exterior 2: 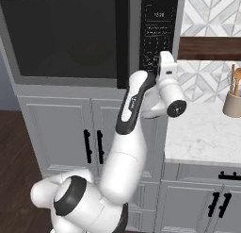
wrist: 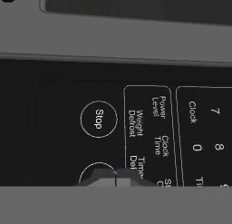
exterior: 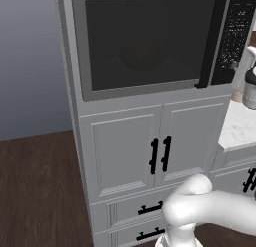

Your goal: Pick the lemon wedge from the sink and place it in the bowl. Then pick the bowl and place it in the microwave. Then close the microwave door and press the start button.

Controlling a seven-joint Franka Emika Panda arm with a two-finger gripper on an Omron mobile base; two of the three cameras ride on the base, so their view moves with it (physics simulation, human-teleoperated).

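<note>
A: Where is the pincer [wrist: 115,177] against the microwave [exterior: 150,41]?

B: Pressed up to the black button panel [exterior 2: 159,31] at the microwave's right side. In the hand view its two dark tips sit together, jaws closed with nothing between them, right over a round button outline at the bottom, just below the round "Stop" button [wrist: 98,119].

A: And the microwave door [exterior: 142,43]?

B: Closed flush in its grey frame, the long black bar handle [exterior 2: 122,38] running upright just left of the panel. Through the dark glass in the left base view a faint round shape shows, likely the bowl [exterior: 142,53]; too dim to be sure. I cannot make out the lemon wedge.

A: What does each view add?

B: The hand view gives the lettering: "Power Level", "Weight Defrost", "Clock", digits 7, 8, 0, all turned sideways. The right base view shows the white arm [exterior 2: 134,114] bending up from the base to the panel's lower part, plus a marble tabletop [exterior 2: 202,133] to the right with a tan utensil holder [exterior 2: 232,102]. The left base view shows the grey cabinet doors [exterior: 155,151] with black handles under the microwave, the drawers below, and dark wood floor [exterior: 35,191] to the left.
</note>
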